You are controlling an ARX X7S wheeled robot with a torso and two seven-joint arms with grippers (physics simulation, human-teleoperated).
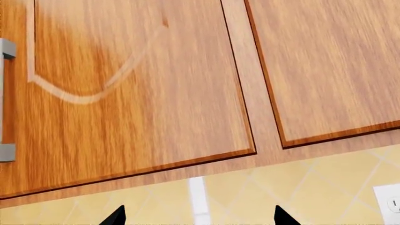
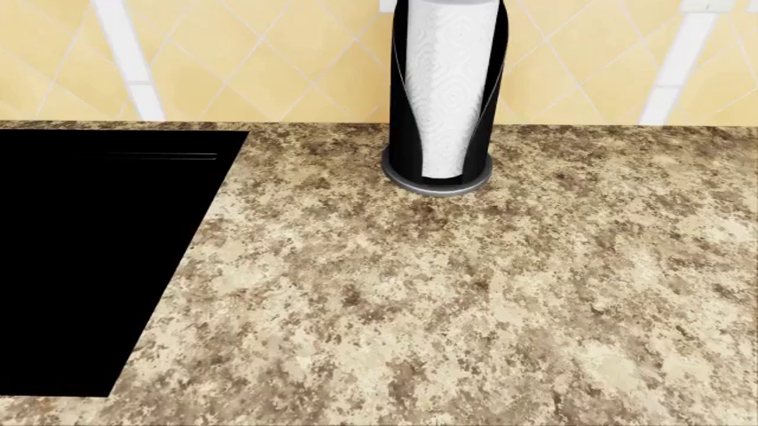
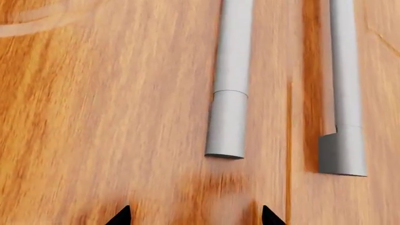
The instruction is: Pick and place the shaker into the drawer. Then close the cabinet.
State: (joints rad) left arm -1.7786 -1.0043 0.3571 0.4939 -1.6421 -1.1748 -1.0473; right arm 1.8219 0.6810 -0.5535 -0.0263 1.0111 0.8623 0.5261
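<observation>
speckled granite counter (image 2: 474, 293) carries only a paper towel holder (image 2: 442, 98); shaker and drawer unseen, so bearing unknown; left gripper (image 1: 198, 218) and right gripper (image 3: 194, 216) spread, empty, facing cabinet doors (image 1: 137, 93).

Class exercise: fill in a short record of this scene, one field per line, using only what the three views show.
counter: speckled granite
on counter: paper towel roll upright in black holder
left of counter: black panel
backsplash: yellow tile
left gripper: tips apart, facing arched-panel cabinet door
right gripper: tips apart, close to silver bar handle
shaker: not visible
drawer: not visible
</observation>
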